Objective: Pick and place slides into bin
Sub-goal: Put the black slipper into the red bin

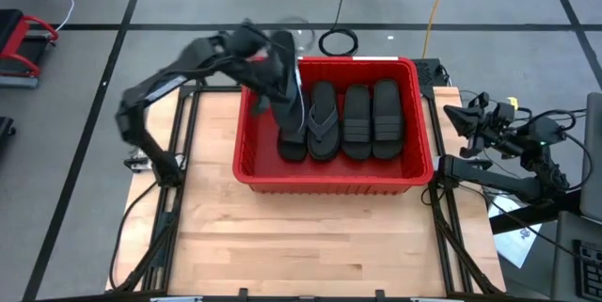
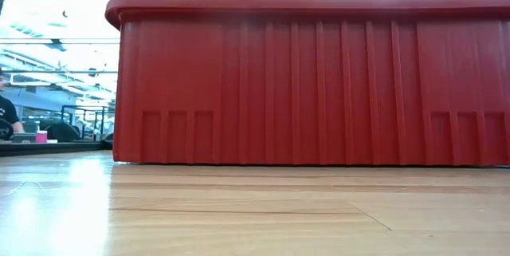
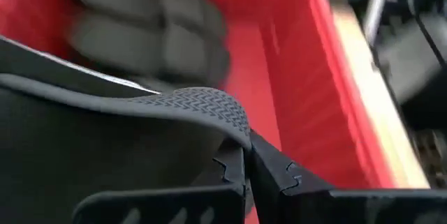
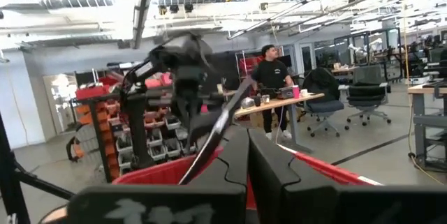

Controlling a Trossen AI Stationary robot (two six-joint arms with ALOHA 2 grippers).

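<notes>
Your left gripper [image 1: 282,81] is clamped on a black slide [image 3: 105,133] with a chevron-tread sole, tilted over the red bin's [image 1: 419,123] far-left corner. Four black slides [image 1: 343,119] lie side by side inside. Your right gripper [image 1: 467,114], closed and empty, waits beyond the table's right edge.

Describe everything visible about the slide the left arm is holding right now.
The held slide is a flat black rubber sandal with a zigzag-patterned sole. It hangs tilted, nearly on edge, over the left end of the red bin, above the sandals already lying there. The left gripper is shut on its edge, fingers pinching the sole. Its strap type cannot be made out.
</notes>
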